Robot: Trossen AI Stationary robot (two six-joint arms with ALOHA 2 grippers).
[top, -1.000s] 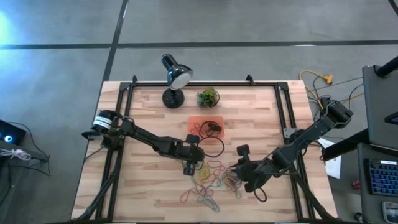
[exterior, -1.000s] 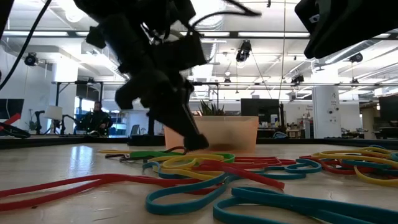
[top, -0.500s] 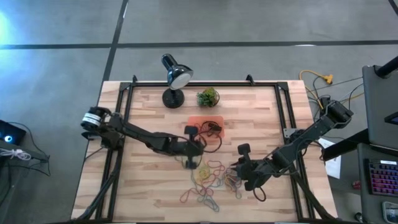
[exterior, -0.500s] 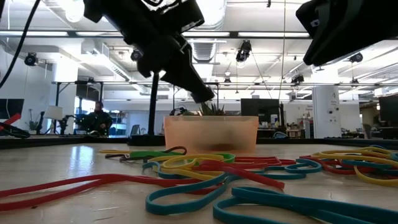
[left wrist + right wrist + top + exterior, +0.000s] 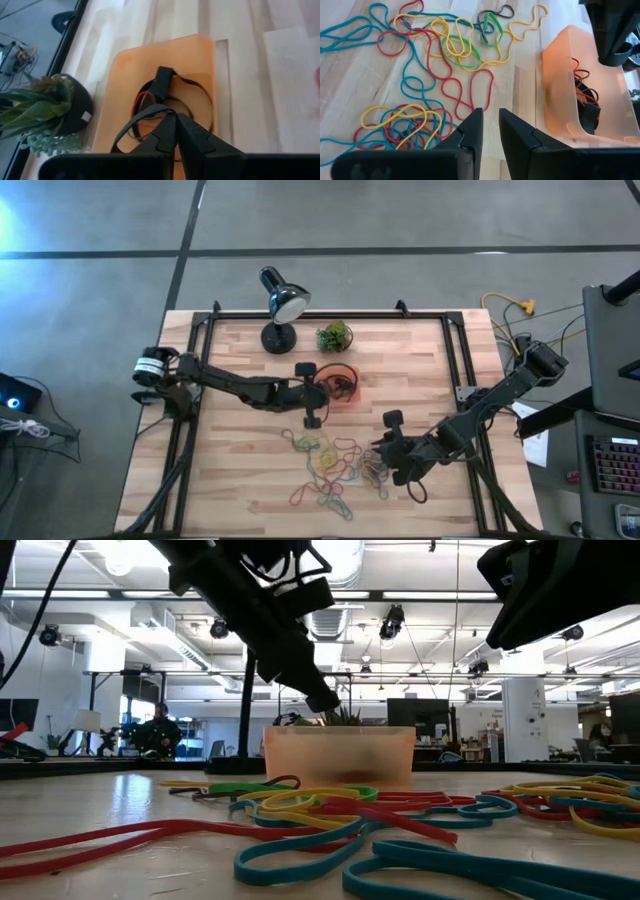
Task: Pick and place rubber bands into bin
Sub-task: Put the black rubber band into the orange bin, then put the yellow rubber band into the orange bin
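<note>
The orange bin [image 5: 355, 370] [image 5: 130, 65] sits on the table near its far middle, with black and red bands and a small black clip [image 5: 162, 82] inside. The pile of coloured rubber bands [image 5: 340, 465] [image 5: 435, 45] lies flat on the wood nearer the front. My left gripper [image 5: 322, 394] [image 5: 175, 117] hovers over the bin's near-left part, shut on a black rubber band. My right gripper [image 5: 378, 454] [image 5: 490, 120] hangs just right of the pile, open, touching nothing. My left gripper pinches a black rubber band [image 5: 150, 111] between its two fingertips, coming slantwise from the table's left and above. The loop hangs slack from the tips and trails down into the bin, curving round over the bin floor [image 5: 205, 92].
A black desk lamp [image 5: 280, 305] and a small green plant ball [image 5: 335, 336] [image 5: 45, 110] stand just beyond the bin. Black frame rails run along the table's left, right and far sides. One dark cable loop hangs from the right arm.
My left gripper has risen off the table beside the pile and moved toward the far edge, over the bin. The large black loop of the arm's own cable has come with it.
</note>
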